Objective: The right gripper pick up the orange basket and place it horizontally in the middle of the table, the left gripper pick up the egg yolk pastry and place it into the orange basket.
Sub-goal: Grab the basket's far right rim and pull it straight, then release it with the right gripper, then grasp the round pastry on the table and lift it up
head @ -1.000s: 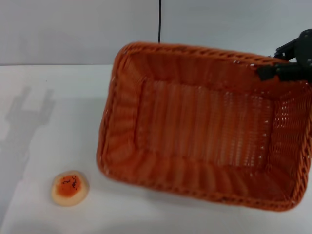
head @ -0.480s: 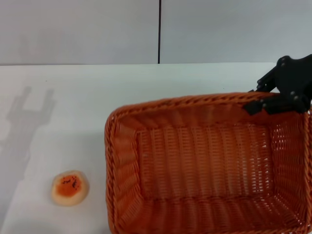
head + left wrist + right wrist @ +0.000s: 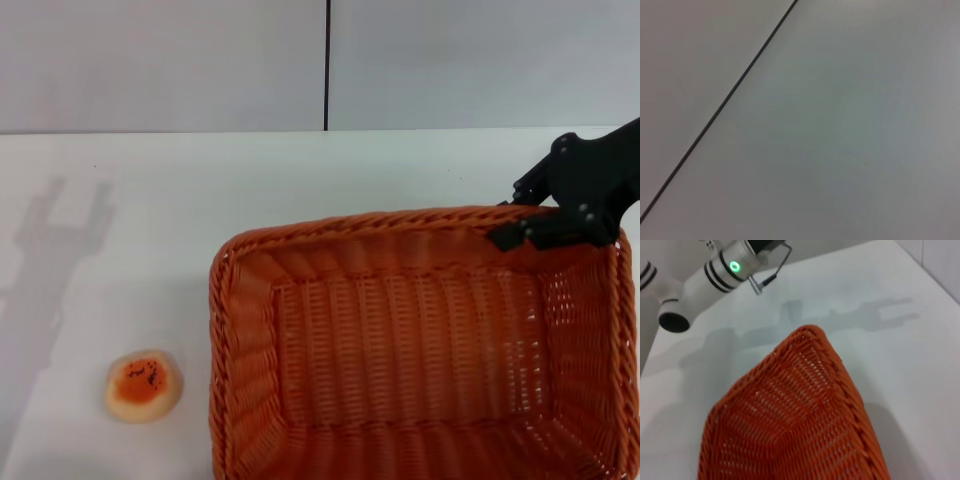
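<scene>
The orange basket (image 3: pixel 420 350) is held tilted, its far side raised off the white table (image 3: pixel 150 220), filling the near right of the head view. My right gripper (image 3: pixel 516 216) is shut on its far rim near the right corner, one finger inside and one outside. The right wrist view looks along the woven basket (image 3: pixel 790 430) from that grip. The egg yolk pastry (image 3: pixel 143 385) lies by itself at the near left, a short gap left of the basket. The left gripper itself shows in part at the top edge of the right wrist view; its shadow falls on the table at the far left.
A light grey wall with a dark vertical seam (image 3: pixel 327 65) stands behind the table. The left wrist view shows only that wall and seam (image 3: pixel 720 110). The left arm's white link with a green light (image 3: pixel 715 270) hangs above the table's left side.
The basket has come down from a higher, more tilted pose and is now lower and flatter, nearer the front edge. My right gripper moved down with it. The pastry has not moved.
</scene>
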### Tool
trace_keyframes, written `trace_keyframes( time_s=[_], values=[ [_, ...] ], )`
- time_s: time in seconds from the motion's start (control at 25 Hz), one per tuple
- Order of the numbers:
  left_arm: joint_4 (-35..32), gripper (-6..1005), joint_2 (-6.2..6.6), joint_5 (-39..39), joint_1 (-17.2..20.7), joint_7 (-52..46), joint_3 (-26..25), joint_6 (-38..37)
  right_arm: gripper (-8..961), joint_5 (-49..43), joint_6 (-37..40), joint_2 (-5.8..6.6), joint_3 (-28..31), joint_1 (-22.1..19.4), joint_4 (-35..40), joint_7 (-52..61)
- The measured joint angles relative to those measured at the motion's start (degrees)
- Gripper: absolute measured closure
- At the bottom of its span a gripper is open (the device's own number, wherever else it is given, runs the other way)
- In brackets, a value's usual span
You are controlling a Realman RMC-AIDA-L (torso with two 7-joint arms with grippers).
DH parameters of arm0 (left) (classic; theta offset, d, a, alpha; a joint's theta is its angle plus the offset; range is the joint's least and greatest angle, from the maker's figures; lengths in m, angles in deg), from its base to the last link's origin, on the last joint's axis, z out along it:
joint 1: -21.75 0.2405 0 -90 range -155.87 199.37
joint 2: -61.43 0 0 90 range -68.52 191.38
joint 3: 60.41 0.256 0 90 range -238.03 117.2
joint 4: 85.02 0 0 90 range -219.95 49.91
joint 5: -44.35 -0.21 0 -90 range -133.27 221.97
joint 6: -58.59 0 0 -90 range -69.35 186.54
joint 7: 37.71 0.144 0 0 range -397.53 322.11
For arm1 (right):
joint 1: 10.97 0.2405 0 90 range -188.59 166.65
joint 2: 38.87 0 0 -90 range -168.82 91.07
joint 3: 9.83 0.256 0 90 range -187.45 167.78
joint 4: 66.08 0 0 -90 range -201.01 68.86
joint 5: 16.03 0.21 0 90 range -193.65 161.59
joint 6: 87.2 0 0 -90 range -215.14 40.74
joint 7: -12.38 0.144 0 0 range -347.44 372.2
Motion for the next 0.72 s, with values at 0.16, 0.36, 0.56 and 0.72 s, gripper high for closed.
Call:
trace_keyframes(
  time_s=[0.16, 0.36, 0.56, 0.72],
  values=[
    [0.00, 308, 0.00, 0.00, -0.18, 0.00, 0.00, 0.12, 775, -1.33, -2.37, -0.41, 0.15, 0.27, -0.50, -0.04],
    [0.08, 308, 0.00, 0.00, -0.21, 0.00, 0.00, 0.12, 713, -1.41, -4.05, -0.42, 0.56, 0.20, -0.55, -0.17],
    [0.08, 309, -0.08, 0.00, -0.13, -0.03, 0.02, 0.13, 620, -0.96, -7.19, -0.61, 4.02, -0.50, -0.56, -2.86],
    [0.08, 309, -0.05, 0.00, 0.27, -0.05, 0.08, -0.07, 620, 4.04, -11.87, -2.01, 15.06, -3.21, -0.95, -9.18]
  ],
)
